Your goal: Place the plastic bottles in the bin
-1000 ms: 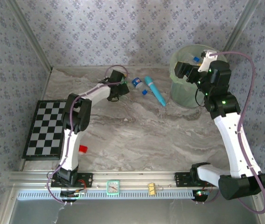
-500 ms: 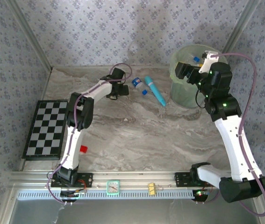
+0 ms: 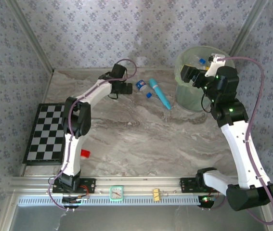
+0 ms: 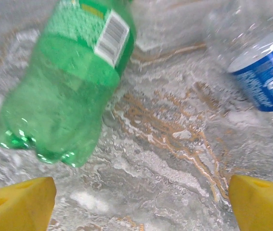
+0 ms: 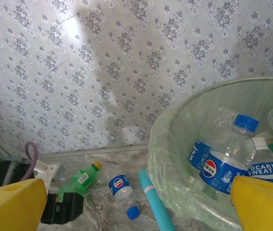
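A green bottle [image 4: 69, 86] with a yellow cap lies on the marble table [image 3: 141, 139], just ahead and to the left of my open left gripper [image 4: 141, 204]. Nothing is between its yellow fingertips [image 4: 16, 202]. A clear bottle with a blue label [image 4: 261, 62] lies to the right of the green one [image 5: 81, 179]. The left gripper [image 3: 122, 86] is near the back wall, beside the blue-labelled bottle [image 3: 140, 85]. My right gripper [image 3: 194, 74] hangs open and empty over the pale green bin [image 3: 187, 96], which holds several clear bottles [image 5: 218, 163].
A teal tube [image 3: 159, 93] lies between the bottles and the bin. A checkerboard [image 3: 45, 132] covers the table's left side, with a small red block [image 3: 84, 153] near the left arm. Walls close in at the back and sides.
My left gripper has moved a little toward the back wall and its wrist has turned. The right arm has stayed over the bin.
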Action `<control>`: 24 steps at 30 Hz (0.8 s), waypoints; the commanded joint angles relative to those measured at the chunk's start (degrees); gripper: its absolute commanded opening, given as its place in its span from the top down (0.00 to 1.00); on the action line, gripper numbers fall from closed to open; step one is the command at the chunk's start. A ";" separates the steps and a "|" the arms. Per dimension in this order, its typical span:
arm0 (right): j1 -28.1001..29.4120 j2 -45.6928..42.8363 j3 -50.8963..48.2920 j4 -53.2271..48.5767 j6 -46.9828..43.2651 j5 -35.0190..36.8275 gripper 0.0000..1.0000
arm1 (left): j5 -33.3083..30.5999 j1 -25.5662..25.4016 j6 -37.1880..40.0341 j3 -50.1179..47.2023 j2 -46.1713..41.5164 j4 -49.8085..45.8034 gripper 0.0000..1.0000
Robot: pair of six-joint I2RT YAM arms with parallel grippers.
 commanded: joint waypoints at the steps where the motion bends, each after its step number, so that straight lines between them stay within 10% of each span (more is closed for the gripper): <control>1: 0.46 -0.34 -0.97 2.22 1.29 0.07 0.00 | -1.64 1.43 6.35 4.98 -0.59 -1.26 0.07; 24: 2.87 3.38 -1.94 2.55 3.63 -0.85 0.00 | 3.18 5.81 15.27 20.11 15.33 -9.28 0.12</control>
